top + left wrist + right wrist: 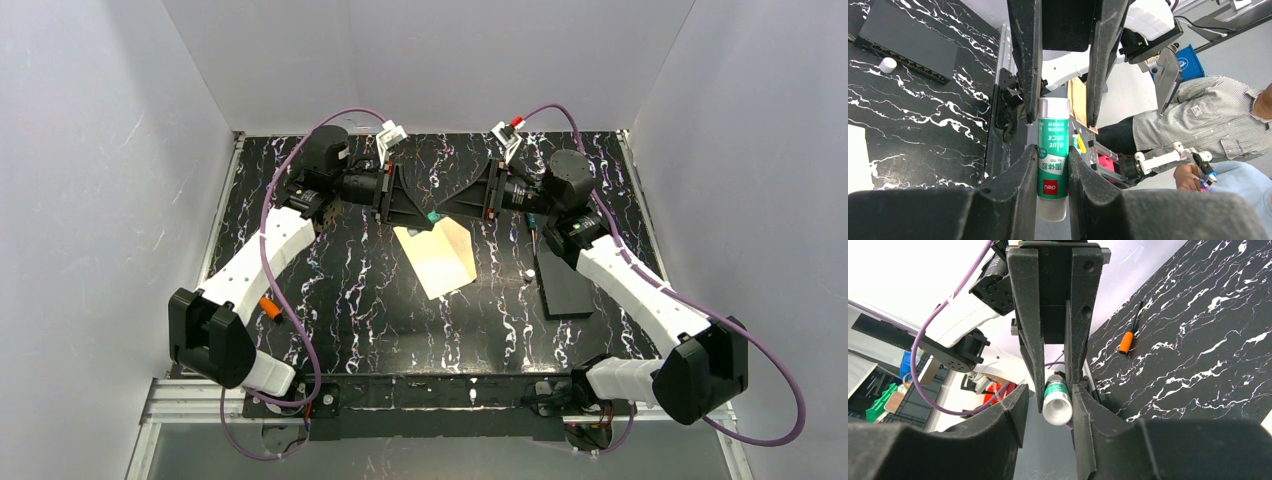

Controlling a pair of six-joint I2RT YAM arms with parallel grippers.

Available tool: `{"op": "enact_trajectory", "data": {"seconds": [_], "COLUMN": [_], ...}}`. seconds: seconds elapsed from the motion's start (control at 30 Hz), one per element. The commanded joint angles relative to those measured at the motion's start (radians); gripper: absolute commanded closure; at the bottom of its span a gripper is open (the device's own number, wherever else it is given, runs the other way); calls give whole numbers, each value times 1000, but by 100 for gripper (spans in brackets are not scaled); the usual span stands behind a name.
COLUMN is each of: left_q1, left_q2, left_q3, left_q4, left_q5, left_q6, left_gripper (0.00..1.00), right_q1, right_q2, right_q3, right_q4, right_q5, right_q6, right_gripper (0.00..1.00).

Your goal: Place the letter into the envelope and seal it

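The pale cream envelope (430,265) lies flat mid-table, and a darker tan area shows along its right side; I cannot tell whether it is part of the envelope or a sheet tucked in or lying on top. Both grippers meet above the envelope's far end. My left gripper (424,212) (1053,155) is shut on a green and white glue stick (1053,150) (1056,402). My right gripper (442,212) (1049,389) is open around the stick's white end, which touches one finger with a gap on the other side.
A flat black box (565,285) (908,40) lies at the right with a small white cap (527,272) (888,65) beside it. An orange-handled tool (268,308) (1126,342) lies at the left. A green-handled tool (534,225) is near the right arm.
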Motion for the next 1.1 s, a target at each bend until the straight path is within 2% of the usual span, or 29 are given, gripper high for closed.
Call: {"op": "enact_trajectory", "data": {"seconds": [0.0,0.13,0.27,0.4,0.6,0.73,0.77,0.83,0.87,0.9,0.97,1.07], "left_q1": [11,11,10,9,1,-3,-3,-2,-1,-1,-1,-2], "left_q2": [-45,-55,-73,-113,-195,-204,-204,-193,-182,-164,-146,-152], "left_q3": [-9,-11,-9,-5,-44,-50,-56,-56,-42,-20,-7,-33], "left_q4": [41,47,39,-29,-79,-117,-116,-124,-148,-180,-219,-197], "left_q5": [-17,-53,-150,-292,-498,-587,-600,-610,-609,-601,-585,-567], "left_q6": [-14,-10,45,268,813,1059,1093,1092,1089,1089,1084,1070], "left_gripper": [100,100,100,100,100,100,100,100,100,100,100,100], "right_q1": [4,4,5,20,40,41,41,41,41,41,41,41], "right_q2": [-41,-40,-16,32,143,168,175,181,176,167,150,153], "right_q3": [1,9,35,83,252,225,227,250,255,250,226,210], "right_q4": [72,75,13,-114,-561,-556,-530,-509,-495,-471,-417,-401], "right_q5": [-24,-15,49,200,422,484,472,448,438,425,386,337], "right_q6": [28,44,63,129,195,315,315,274,253,238,226,212], "right_gripper": [57,72,99,99,99,99,91,56,41,30,23,24]}}
